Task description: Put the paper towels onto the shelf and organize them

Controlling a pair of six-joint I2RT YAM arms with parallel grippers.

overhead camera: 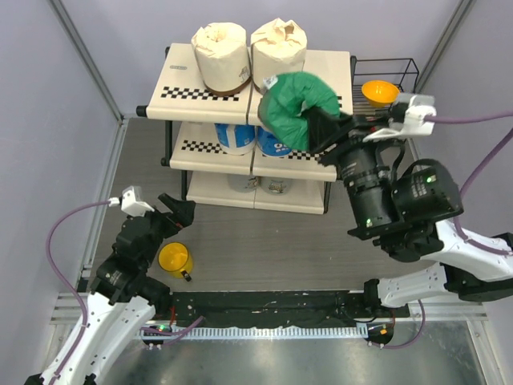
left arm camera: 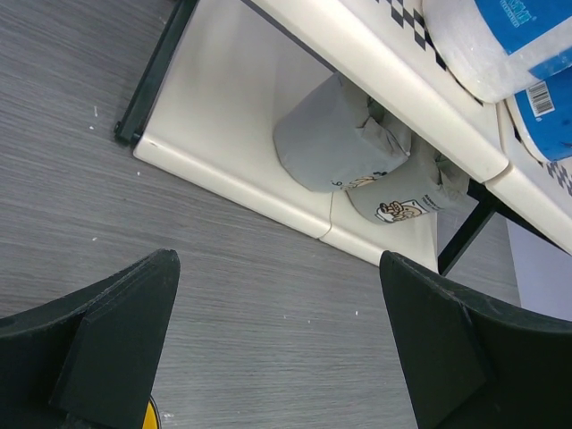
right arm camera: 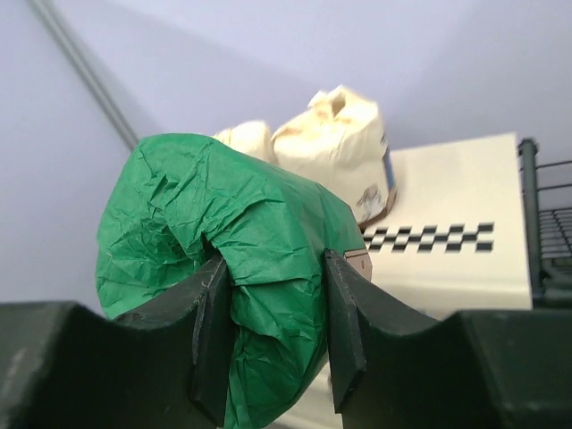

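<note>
My right gripper is shut on the green paper towel roll, holding it in the air in front of the right half of the shelf's top tier. Two cream rolls stand on that tier. Two blue-and-white rolls sit on the middle board. Two grey rolls sit on the bottom board. My left gripper hangs open and empty above the grey table, in front of the shelf's left end.
A small yellow mug stands on the table beside my left gripper. A black wire rack holding an orange bowl stands against the shelf's right side, just behind my right wrist. Grey walls close in the back and sides.
</note>
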